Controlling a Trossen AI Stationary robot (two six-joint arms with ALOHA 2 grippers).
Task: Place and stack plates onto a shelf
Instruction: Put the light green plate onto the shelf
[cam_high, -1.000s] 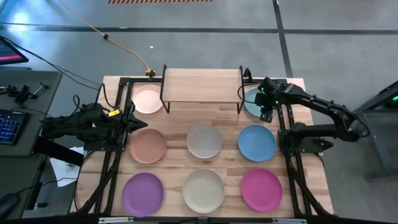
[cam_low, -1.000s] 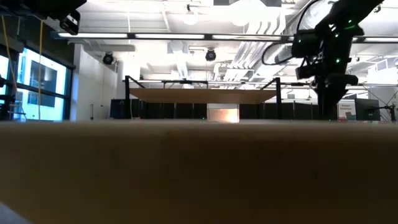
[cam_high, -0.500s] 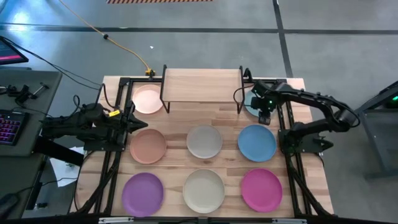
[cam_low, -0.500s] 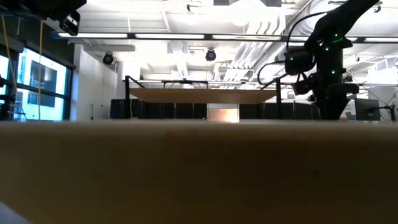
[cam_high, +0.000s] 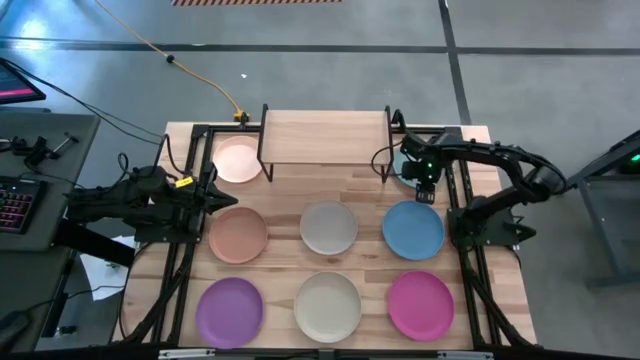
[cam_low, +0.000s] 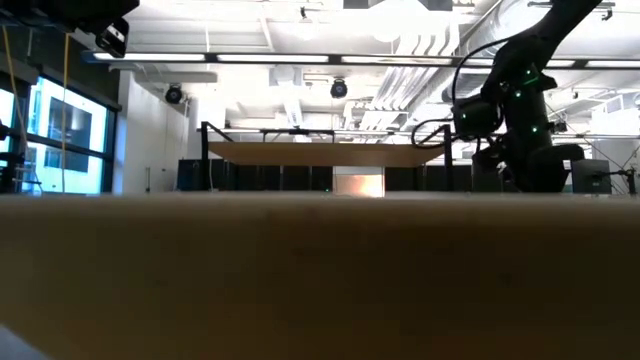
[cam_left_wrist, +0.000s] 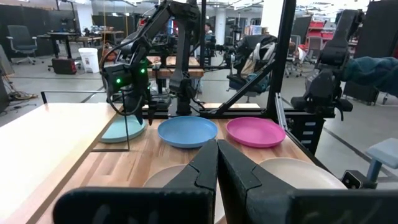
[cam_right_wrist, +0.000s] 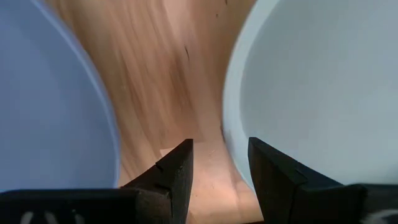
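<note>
While lower than before, right pincer (cam_high: 424, 190) gapes empty between teal plate (cam_high: 405, 163) and blue plate (cam_high: 413, 229).

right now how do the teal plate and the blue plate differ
The round teal plate lies beside the shelf's black leg, partly under the right gripper, whose open jaws hang near its rim; the round blue plate lies one row nearer the table's front edge, fully uncovered. Teal is paler, blue deeper. Both lie flat on the wooden table.
</note>
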